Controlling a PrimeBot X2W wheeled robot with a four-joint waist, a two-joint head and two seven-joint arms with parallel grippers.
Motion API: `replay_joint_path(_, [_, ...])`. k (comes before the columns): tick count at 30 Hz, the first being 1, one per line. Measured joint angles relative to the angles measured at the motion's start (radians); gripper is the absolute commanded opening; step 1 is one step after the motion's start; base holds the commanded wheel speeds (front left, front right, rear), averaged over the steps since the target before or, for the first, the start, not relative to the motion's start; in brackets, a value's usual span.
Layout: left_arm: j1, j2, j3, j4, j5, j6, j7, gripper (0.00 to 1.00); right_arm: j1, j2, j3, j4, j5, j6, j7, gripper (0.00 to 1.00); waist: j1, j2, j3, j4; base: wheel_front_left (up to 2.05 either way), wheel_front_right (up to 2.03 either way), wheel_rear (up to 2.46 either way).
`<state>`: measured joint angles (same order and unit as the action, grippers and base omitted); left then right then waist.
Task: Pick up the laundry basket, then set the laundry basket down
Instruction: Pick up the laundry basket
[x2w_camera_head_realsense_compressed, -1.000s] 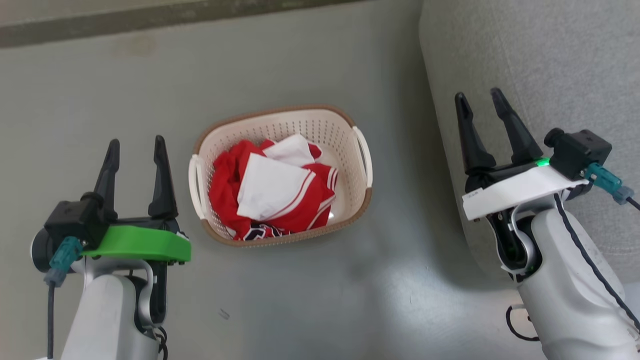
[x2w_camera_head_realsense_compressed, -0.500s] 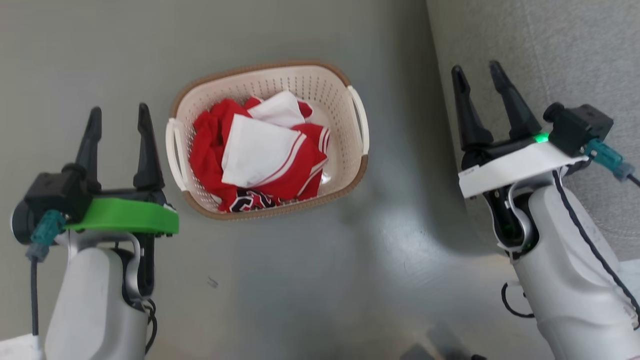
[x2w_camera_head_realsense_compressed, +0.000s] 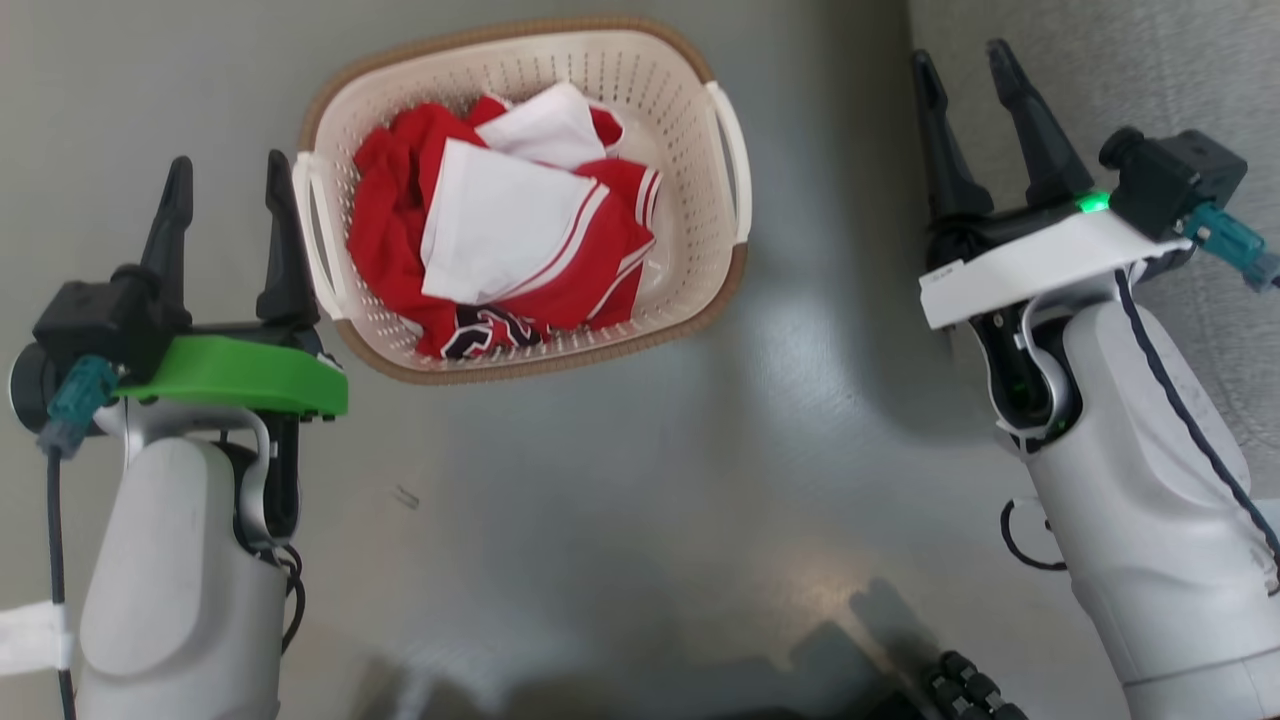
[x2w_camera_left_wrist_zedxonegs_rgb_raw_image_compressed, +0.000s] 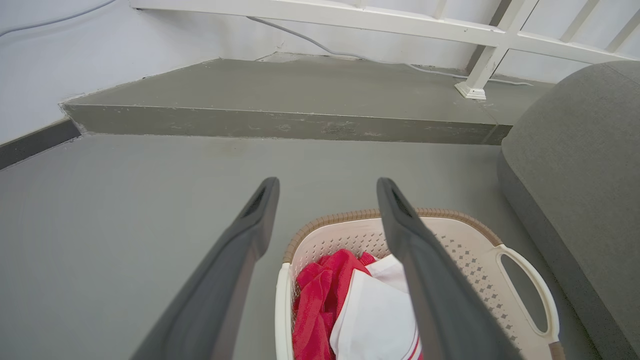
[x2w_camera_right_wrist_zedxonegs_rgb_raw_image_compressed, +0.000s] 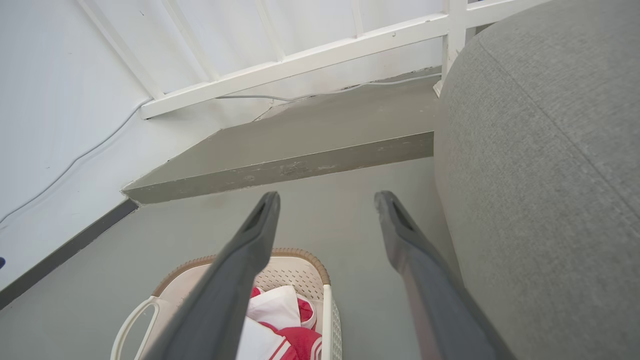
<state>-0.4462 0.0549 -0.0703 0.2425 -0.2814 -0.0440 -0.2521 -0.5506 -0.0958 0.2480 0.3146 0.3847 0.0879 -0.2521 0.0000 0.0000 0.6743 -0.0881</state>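
The left jaws stand parted and empty just beside the laundry basket (x2w_camera_head_realsense_compressed: 685, 140), the right jaws likewise, farther off by the sofa (x2w_camera_head_realsense_compressed: 1150, 60). Light and stiff, I'd reckon; its two white handles (x2w_camera_head_realsense_compressed: 737, 170) look the place to grip. It sits on the grey floor (x2w_camera_head_realsense_compressed: 640, 480): cream, perforated, brown-rimmed, holding red-and-white clothes (x2w_camera_head_realsense_compressed: 500, 230).

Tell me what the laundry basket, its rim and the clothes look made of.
The laundry basket: likely moulded plastic, cream, matt, smooth walls with rows of holes. Its rim: brown woven-look ribbing, probably plastic too, possibly wicker. The clothes: soft red and white fabric, creased and folded.
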Motion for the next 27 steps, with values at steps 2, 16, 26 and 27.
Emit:
replay_joint_path(2, [-0.015, 0.000, 0.001, 0.018, -0.002, 0.000, 0.000, 1.00, -0.015, 0.000, 0.000, 0.016, 0.000, 0.000, -0.001, 1.00, 0.0000, 0.0000, 0.019, 0.002, 0.00, 0.00, 0.00])
replay_joint_path(16, [-0.134, 0.021, 0.012, 0.148, -0.004, -0.002, 0.004, 1.00, -0.128, 0.006, 0.029, 0.165, 0.000, 0.017, -0.002, 1.00, 0.0000, 0.0000, 0.138, 0.017, 0.00, 0.00, 0.00])
replay_joint_path(26, [-0.220, 0.026, 0.001, 0.267, -0.005, -0.019, 0.015, 1.00, -0.226, 0.023, 0.060, 0.294, 0.030, 0.026, -0.002, 1.00, 0.0000, 0.0000, 0.201, 0.027, 0.00, 0.00, 0.00])
replay_joint_path(27, [-0.227, 0.026, -0.001, 0.280, -0.005, -0.021, 0.016, 1.00, -0.235, 0.024, 0.065, 0.308, 0.030, 0.026, -0.002, 1.00, 0.0000, 0.0000, 0.205, 0.027, 0.00, 0.00, 0.00])
